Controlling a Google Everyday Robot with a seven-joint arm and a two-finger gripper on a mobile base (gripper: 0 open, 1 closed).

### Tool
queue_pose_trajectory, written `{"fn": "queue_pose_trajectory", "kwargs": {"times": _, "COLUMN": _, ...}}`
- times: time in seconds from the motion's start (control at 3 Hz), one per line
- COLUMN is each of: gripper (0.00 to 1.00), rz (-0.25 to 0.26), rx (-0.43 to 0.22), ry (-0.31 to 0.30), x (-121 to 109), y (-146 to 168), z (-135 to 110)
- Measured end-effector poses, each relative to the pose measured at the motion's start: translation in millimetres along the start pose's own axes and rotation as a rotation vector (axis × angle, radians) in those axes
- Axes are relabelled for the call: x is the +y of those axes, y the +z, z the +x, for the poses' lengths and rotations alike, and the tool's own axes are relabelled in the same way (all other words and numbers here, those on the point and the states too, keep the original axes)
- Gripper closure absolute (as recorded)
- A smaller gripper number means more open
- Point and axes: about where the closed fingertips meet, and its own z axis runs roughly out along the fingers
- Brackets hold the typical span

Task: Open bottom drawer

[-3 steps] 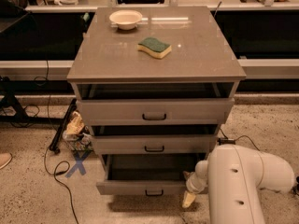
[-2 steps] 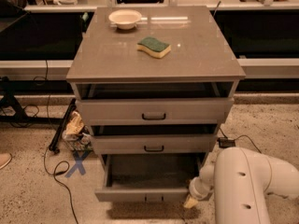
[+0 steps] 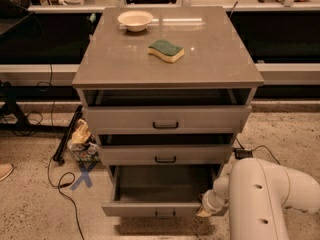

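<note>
The bottom drawer [image 3: 150, 209] is the lowest of three grey drawers in the cabinet. It stands pulled well out, its dark empty inside showing, with a small black bar handle [image 3: 165, 214] on its flat front. My gripper [image 3: 206, 211] sits at the drawer's right front corner, at the end of the white arm [image 3: 265, 199] that comes in from the lower right. Its fingers are mostly hidden behind the wrist. The middle drawer [image 3: 165, 155] and the top drawer [image 3: 166, 119] are each out a little.
On the cabinet top [image 3: 110, 64] lie a green and yellow sponge [image 3: 166, 50] and a white bowl [image 3: 135, 20]. A crumpled bag [image 3: 82, 141], cables and a blue X [image 3: 83, 176] are on the floor at left. A low ledge runs behind.
The bottom drawer has slid further out toward me. The gripper and arm moved toward me and to the right with its front corner.
</note>
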Motion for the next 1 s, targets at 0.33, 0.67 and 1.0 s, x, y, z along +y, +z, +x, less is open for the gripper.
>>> {"fn": "queue_pose_trajectory", "kwargs": {"times": 0.33, "gripper": 1.0, "rz": 0.014, "rx": -0.041, "ry": 0.048, "x": 26.1, "y": 3.3, "z": 12.3}}
{"fn": "queue_pose_trajectory", "kwargs": {"times": 0.67, "gripper": 1.0, "rz": 0.014, "rx": -0.041, "ry": 0.048, "x": 26.3, "y": -3.8, "z": 8.3}}
{"fn": "queue_pose_trajectory", "kwargs": {"times": 1.0, "gripper": 1.0, "rz": 0.014, "rx": -0.041, "ry": 0.048, "x": 26.3, "y": -3.8, "z": 8.3}}
